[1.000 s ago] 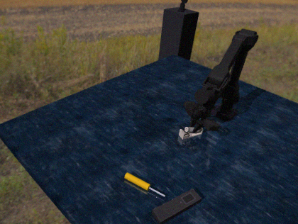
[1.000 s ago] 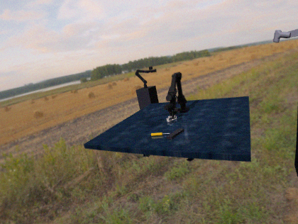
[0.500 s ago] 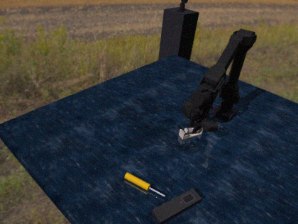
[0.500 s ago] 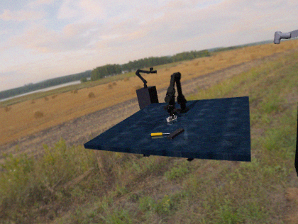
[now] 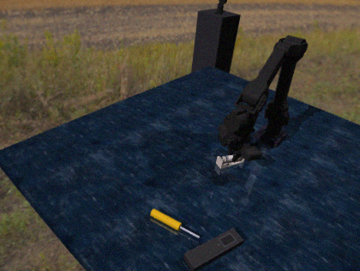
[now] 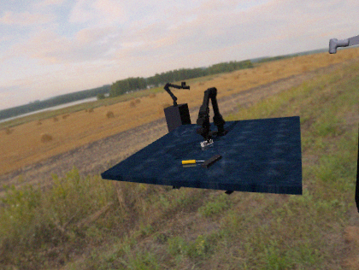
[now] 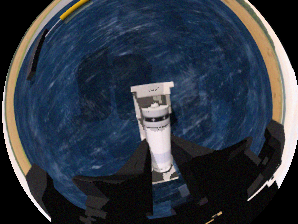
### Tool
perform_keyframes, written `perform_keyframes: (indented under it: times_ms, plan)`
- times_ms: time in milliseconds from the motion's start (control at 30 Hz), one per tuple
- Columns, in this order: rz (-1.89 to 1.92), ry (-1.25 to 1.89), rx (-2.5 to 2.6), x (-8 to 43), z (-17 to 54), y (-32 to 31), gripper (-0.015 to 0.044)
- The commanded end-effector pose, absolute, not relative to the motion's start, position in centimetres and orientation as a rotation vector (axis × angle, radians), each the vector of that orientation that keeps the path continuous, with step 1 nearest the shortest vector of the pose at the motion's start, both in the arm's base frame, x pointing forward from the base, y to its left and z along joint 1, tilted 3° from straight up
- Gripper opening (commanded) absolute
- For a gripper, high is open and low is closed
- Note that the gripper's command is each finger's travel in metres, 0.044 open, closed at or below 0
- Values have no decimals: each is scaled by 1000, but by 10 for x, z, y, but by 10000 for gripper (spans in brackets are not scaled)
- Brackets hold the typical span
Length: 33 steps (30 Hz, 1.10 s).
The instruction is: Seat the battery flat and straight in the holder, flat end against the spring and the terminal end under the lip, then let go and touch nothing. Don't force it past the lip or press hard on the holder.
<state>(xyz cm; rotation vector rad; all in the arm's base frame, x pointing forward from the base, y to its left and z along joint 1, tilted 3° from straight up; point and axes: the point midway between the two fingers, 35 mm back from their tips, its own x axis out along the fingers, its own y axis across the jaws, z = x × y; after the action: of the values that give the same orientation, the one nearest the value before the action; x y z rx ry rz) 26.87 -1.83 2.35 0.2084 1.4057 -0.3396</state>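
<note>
The white holder is on the table, its lipped end wall farthest from the arm. The white battery lies lengthwise over or in it, terminal nub toward the lipped wall. In the wrist view a gap shows between nub and wall, and the battery is slightly askew to the holder's sides. My gripper is shut on the battery, one finger on each side near its flat end. Whether the battery touches the holder's floor or spring cannot be told; fingers and battery hide much of that end.
A yellow-handled screwdriver and a dark oblong device lie away from the holder. A black pedestal with a small arm stands beyond the table. A grey arm reaches in from the right.
</note>
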Motion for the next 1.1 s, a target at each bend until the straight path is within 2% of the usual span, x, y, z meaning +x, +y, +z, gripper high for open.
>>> perform_keyframes:
  times_ms: [0,1067]
  plan:
    - [-329,1442,213,266,22,-17,71]
    - [-336,1561,237,278,20,-22,71]
